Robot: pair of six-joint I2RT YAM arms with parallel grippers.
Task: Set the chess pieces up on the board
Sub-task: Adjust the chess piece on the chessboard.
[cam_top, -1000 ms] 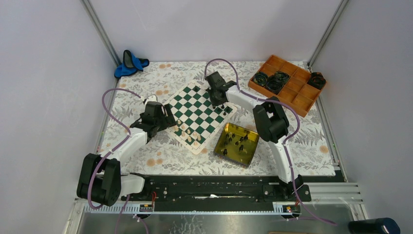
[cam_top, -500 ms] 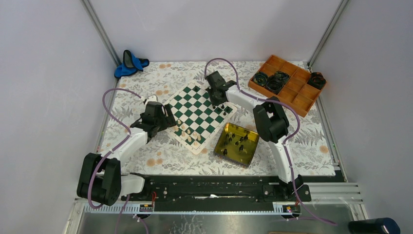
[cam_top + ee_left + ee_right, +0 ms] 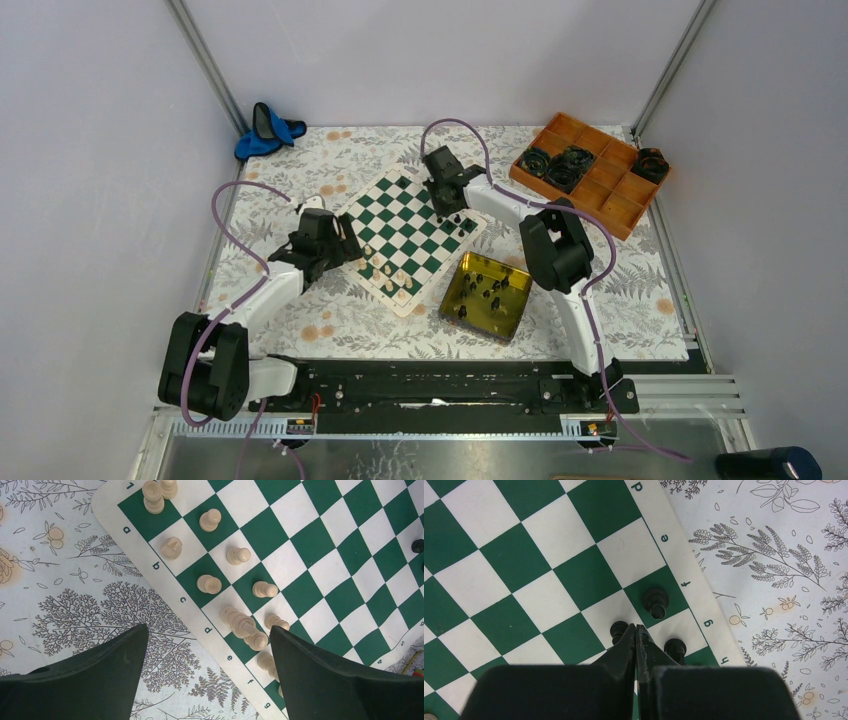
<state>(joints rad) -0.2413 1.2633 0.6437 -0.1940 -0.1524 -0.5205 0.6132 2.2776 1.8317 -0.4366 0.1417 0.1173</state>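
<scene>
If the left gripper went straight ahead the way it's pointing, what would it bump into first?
Probably the cream edge of the board near letter d; the cream pieces lie just beside it. Depth is unclear.

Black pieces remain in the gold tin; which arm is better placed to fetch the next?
Right, probably: the tin lies beside the right arm. The left claw hangs open across the board, over cream pieces.

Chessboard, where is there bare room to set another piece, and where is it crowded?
The board is bare across its middle ranks, between the cream pieces along its near-left edge and the black pieces at the far-right edge. Edge squares by letters d and e there are free. Crowded: the cream rows, and around the shut right gripper.
</scene>
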